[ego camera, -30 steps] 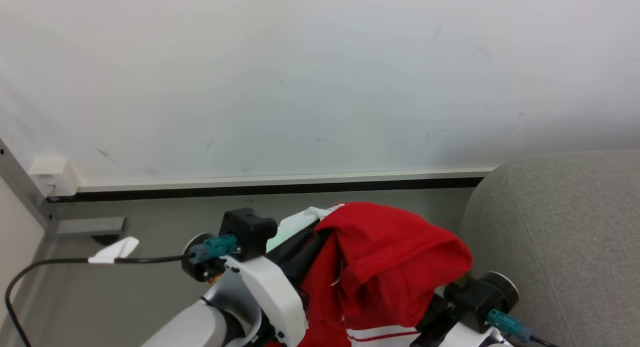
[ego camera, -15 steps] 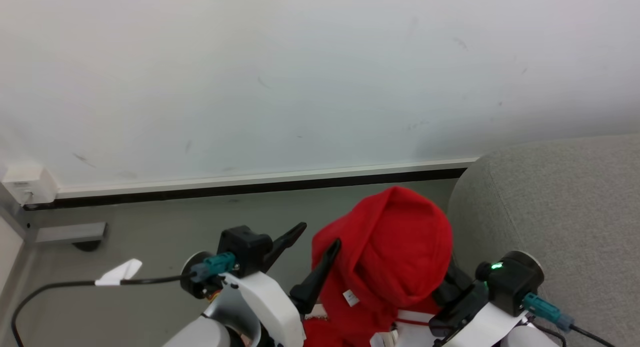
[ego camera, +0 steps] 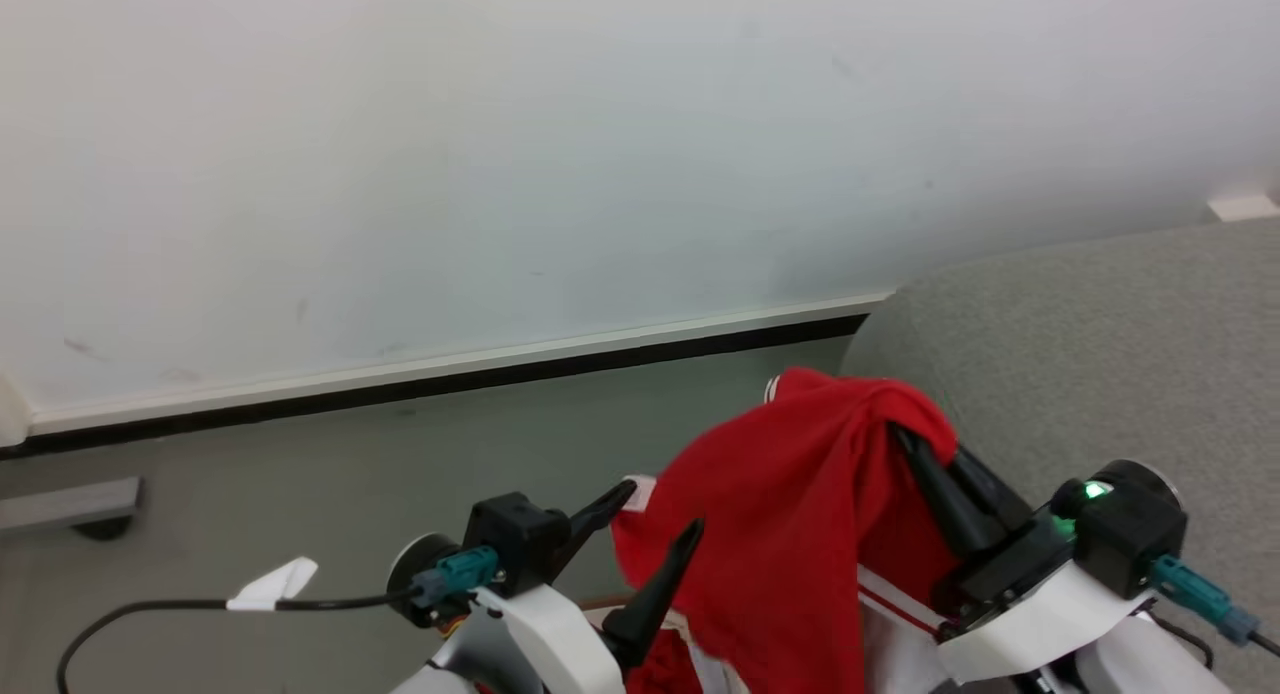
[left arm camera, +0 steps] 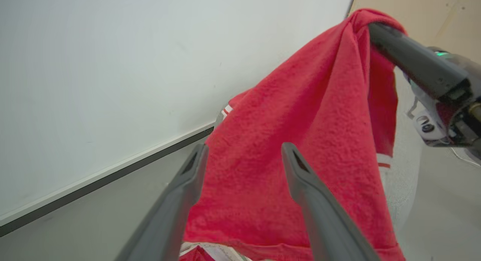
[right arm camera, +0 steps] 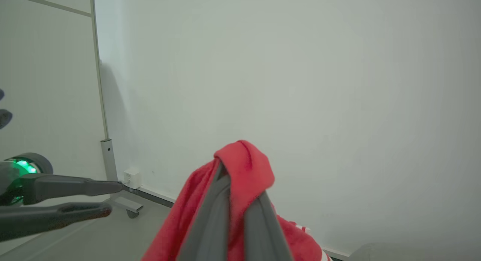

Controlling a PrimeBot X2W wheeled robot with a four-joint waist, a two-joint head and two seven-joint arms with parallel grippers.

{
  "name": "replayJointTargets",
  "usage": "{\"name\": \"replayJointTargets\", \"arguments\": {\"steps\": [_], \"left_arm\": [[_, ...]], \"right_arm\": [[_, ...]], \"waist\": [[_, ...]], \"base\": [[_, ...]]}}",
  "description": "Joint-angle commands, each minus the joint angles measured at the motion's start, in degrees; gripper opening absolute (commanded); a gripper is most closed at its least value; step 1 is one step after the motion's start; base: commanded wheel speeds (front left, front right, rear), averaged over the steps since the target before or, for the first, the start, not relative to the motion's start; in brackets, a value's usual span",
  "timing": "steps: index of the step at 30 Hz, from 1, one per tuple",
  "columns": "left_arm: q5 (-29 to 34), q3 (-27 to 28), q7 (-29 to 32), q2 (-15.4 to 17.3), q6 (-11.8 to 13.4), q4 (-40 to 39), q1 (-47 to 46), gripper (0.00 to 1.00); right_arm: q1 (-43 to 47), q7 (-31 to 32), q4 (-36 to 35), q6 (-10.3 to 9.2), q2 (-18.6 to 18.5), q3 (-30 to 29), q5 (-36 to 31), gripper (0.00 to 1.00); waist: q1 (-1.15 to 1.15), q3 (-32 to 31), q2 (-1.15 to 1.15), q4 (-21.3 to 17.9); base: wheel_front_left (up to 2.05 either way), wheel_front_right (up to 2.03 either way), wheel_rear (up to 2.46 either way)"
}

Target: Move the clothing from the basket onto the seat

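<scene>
The clothing (ego camera: 800, 514) hung in the air beside the seat (ego camera: 1100, 354), not resting on it. Its highest fold was pinched between the closed fingers of the right pincer (ego camera: 908, 442). From that peak the red fabric fell in a slack sheet, with white panels and a thin red stripe showing low down. The right arm slanted up and to the left in the head view, its pale forearm low, a green light glowing at the wrist. The left pincer (ego camera: 662, 506) stood spread wide and empty, its fingers angled up toward the cloth's left edge; whether one brushed the fabric could not be told. Behind lay grey floor (ego camera: 300, 474) and a pale wall (ego camera: 500, 154).
</scene>
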Motion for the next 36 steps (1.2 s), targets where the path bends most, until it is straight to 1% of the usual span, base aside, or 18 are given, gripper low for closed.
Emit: {"name": "replayJointTargets", "arguments": {"steps": [1,9,15,19,24,27,30,33,36], "left_arm": [[0.53,0.14,-0.56,-0.05,0.02,0.09,0.49,1.00],[0.76,-0.21,-1.45,-0.51,0.35,-0.46,0.27,1.00],[0.59,-0.90,-1.65,-1.23,0.21,-1.13,0.12,1.00],[0.90,-1.46,-1.65,-1.60,0.11,-1.82,-0.21,1.00],[1.29,-1.71,-1.24,-1.57,0.15,-2.86,-0.98,1.00],[1.61,-1.73,-0.62,-0.93,-0.13,-3.84,-2.23,1.00],[2.16,-1.26,0.11,0.28,-0.96,-5.24,-4.64,1.00],[3.35,-0.96,1.51,1.63,-2.72,-7.07,-8.82,1.00],[4.64,-0.04,2.39,3.13,-4.69,-8.99,-13.73,1.00]], "right_arm": [[0.77,-0.03,-0.21,-0.14,-0.62,-0.71,-0.04,0.00],[2.04,-0.03,-1.37,-0.14,-2.93,-4.66,-0.28,0.00],[2.91,-0.03,-1.95,-0.14,-4.61,-6.73,-0.35,0.00],[3.26,-0.03,-2.30,-0.14,-5.44,-7.73,-0.30,0.00],[3.03,-0.03,-1.28,-0.14,-5.25,-10.26,-0.81,0.00],[1.09,-0.03,-0.47,-0.14,-4.34,-12.66,-1.57,0.00],[-2.83,-0.03,1.18,-0.14,-2.98,-15.59,-2.40,0.00],[-9.08,0.41,3.46,-0.14,-2.45,-20.28,-3.70,0.00],[-16.87,2.31,5.16,-0.14,-1.18,-26.48,-5.55,0.00]], "waist": [[0.00,0.16,0.00,-1.35],[0.00,0.73,0.00,-7.44],[0.00,1.22,0.00,-11.27],[0.00,1.72,0.00,-12.96],[0.00,3.33,0.00,-13.79],[0.00,6.51,0.00,-13.48],[0.00,11.71,0.00,-12.46],[0.00,18.78,0.00,-10.37],[0.00,26.82,0.00,-7.95]], "base": [[0.00,0.00,0.00],[0.00,0.00,0.00],[0.00,0.00,0.00],[0.00,0.00,0.00],[0.00,0.00,0.00],[0.00,0.00,0.00],[0.00,0.00,0.00],[0.00,0.00,0.00],[0.00,0.00,0.00]]}}
